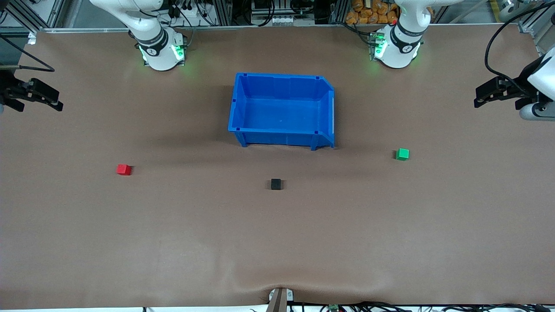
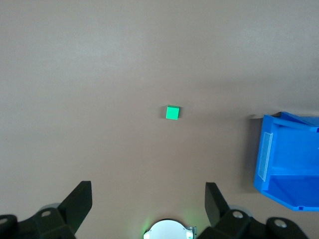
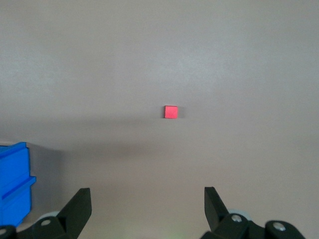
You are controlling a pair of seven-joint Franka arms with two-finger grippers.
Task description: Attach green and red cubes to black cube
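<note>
The brown desk (image 1: 173, 238) fills nearly the whole front view, and a blue bin (image 1: 282, 110) is seen just above the centre of the frame, with nothing visible inside it. The left gripper (image 1: 479, 100) is held at the right edge of the front view, the right gripper (image 1: 58, 104) at the left edge, both raised over the ends of the desk and both with fingers (image 2: 79, 201) spread wide and holding nothing. The coming move is judged to turn on pairing: the green cube (image 1: 402, 154) lies right of centre, toward the left arm's end, and is centred ahead of the open fingers in the left wrist view (image 2: 172, 113); the red cube (image 1: 124, 169) lies left of centre, toward the right arm's end, and is likewise centred in the right wrist view (image 3: 171, 112). The black cube (image 1: 275, 184) is set between them, just below the bin in the frame, well apart from both. The cubes have no long axis. No brand, label or writing can be read.
</note>
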